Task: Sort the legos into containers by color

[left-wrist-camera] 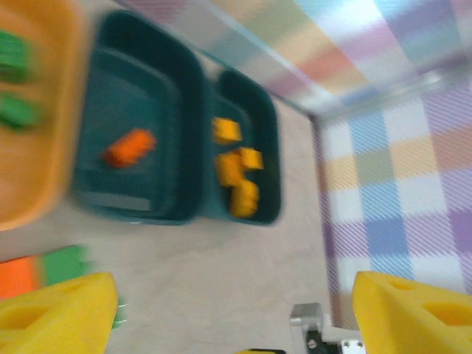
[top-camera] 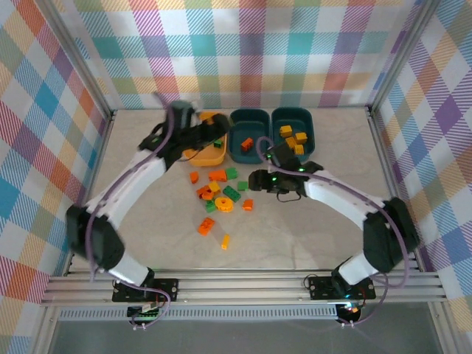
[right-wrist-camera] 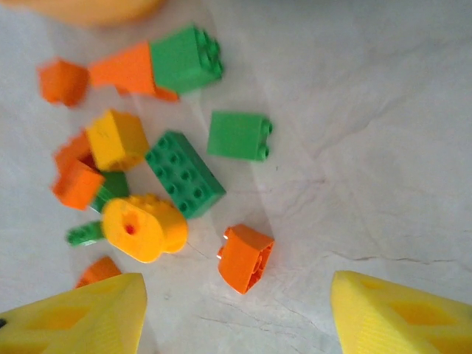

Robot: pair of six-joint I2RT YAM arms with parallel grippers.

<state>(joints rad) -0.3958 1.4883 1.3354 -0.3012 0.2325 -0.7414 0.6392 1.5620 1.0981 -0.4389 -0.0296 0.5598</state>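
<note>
While three tubs stand in a row at the middle of the tabletop's (top-camera: 339,221) far edge, the loose legos (top-camera: 218,195) lie clustered at its centre, well apart from every edge. Bare surface runs wide along the left, right and near edges.

From above, the left gripper (top-camera: 215,131) hangs over the yellow-orange tub (top-camera: 200,157), and its arm covers most of that tub. The right gripper (top-camera: 259,179) hovers at the cluster's right side. The middle teal tub (top-camera: 240,118) holds one orange brick (top-camera: 247,143). The right teal tub (top-camera: 291,112) holds several yellow bricks (top-camera: 295,139).

The left wrist view, blurred, adds two green bricks (left-wrist-camera: 15,88) inside the yellow-orange tub. It shows the left gripper's yellow fingers (left-wrist-camera: 59,310) spread wide with nothing between them.

The right wrist view shows the right gripper's fingers (right-wrist-camera: 398,313) also wide and empty. Just beyond them lie a loose orange brick (right-wrist-camera: 245,257), a yellow gear-like piece (right-wrist-camera: 144,227) and a flat green brick (right-wrist-camera: 184,173).
</note>
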